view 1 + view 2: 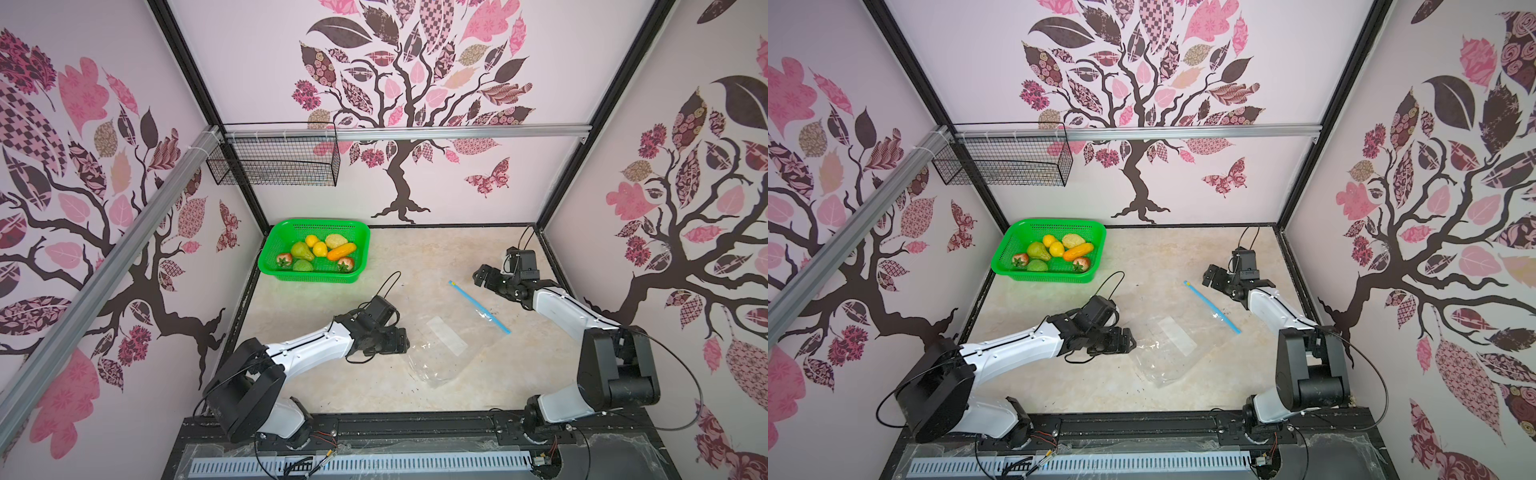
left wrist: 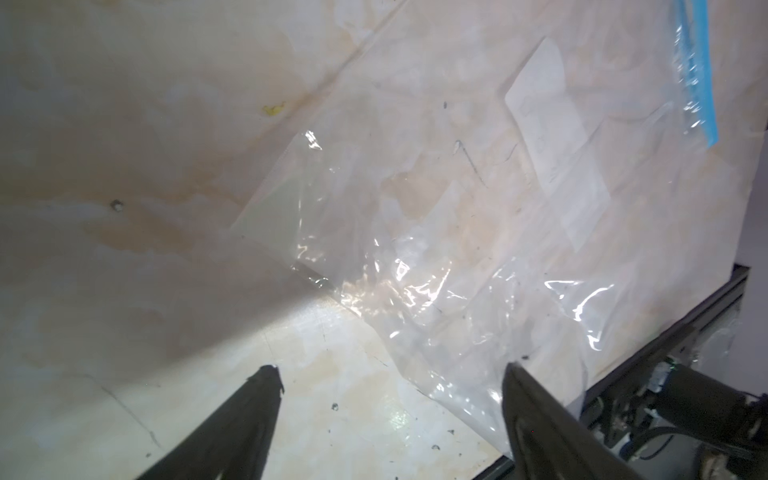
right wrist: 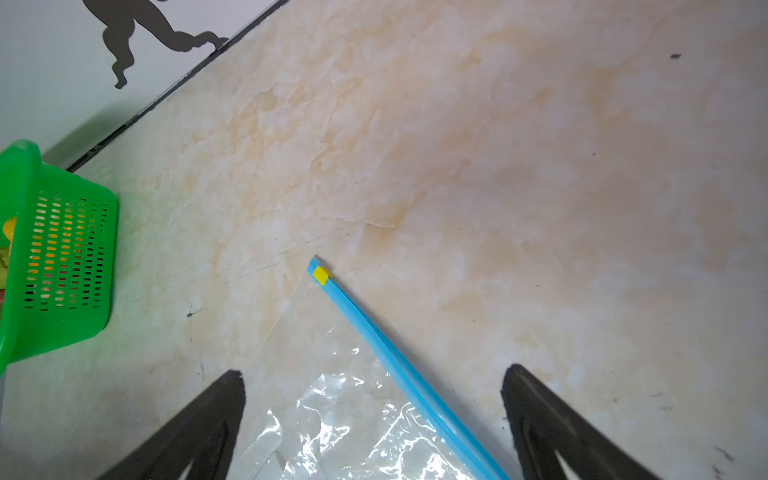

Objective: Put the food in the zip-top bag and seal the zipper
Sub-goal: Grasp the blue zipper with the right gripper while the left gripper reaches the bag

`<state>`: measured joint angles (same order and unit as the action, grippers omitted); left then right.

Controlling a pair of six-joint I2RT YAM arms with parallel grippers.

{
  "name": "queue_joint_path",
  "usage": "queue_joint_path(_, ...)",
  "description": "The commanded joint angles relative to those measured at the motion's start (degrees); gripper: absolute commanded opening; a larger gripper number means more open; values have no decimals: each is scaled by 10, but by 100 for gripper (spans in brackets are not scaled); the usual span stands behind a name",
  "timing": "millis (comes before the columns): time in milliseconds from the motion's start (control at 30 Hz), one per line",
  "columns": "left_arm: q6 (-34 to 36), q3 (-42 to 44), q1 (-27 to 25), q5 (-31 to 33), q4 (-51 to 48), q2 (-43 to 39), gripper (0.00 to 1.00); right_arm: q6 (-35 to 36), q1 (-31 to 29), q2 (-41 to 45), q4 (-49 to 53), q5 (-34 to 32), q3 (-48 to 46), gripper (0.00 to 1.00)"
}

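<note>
Your left gripper [image 2: 390,370] has its jaws spread wide with nothing between them; one finger [image 2: 536,407] sits over a corner of the bag [image 1: 440,353], though I can't tell if it's actually touching. Same deal with the right gripper [image 3: 374,372]: wide open, empty, hanging just beside the zipper [image 3: 399,361] at the end with the yellow slider [image 3: 321,275]. The bag lies flat in the middle of the table [image 1: 332,386], its closed end near the front edge, and the food [image 1: 320,249] is all in the basket [image 1: 307,275] in the far left corner, with bare tabletop between the two.
</note>
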<state>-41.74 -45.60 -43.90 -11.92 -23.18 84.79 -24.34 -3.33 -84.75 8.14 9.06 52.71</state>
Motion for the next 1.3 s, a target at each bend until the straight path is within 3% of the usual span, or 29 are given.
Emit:
queue_joint_path(0,11,-37,7,-3,42,32,61,7,-2,30,25,-35,-4,100)
queue_joint_path(67,24,-56,16,-10,36,56,35,9,-1,48,26,-49,-6,99)
queue_joint_path(167,60,-81,40,-2,22,62,4,15,-1,80,4,-48,-19,100)
queue_joint_path(267,140,-127,71,42,-32,66,0,13,-1,101,-29,-29,-45,100)
queue_joint_path(400,292,-205,81,182,-129,112,0,8,-1,113,-71,54,-83,100)
queue_joint_path(467,318,-224,105,188,-129,137,0,0,-2,108,-85,73,-96,99)
queue_joint_path(500,325,-241,120,191,-130,154,18,-3,-2,103,-93,81,-103,99)
queue_joint_path(533,329,-266,135,197,-145,175,52,-6,-2,96,-100,86,-108,100)
queue_joint_path(567,334,-298,145,203,-164,196,62,-9,-2,90,-103,91,-112,100)
queue_joint_path(733,348,-418,167,240,-209,246,71,0,-2,45,-103,109,-112,98)
queue_joint_path(900,299,-430,155,169,-201,201,71,16,-1,-22,-81,114,-90,87)
queue_joint_path(1100,180,-309,103,48,-74,116,70,30,-1,-91,-64,149,-58,71)
queue_joint_path(1267,71,-209,97,-19,75,119,68,25,-2,-96,-80,192,-67,58)
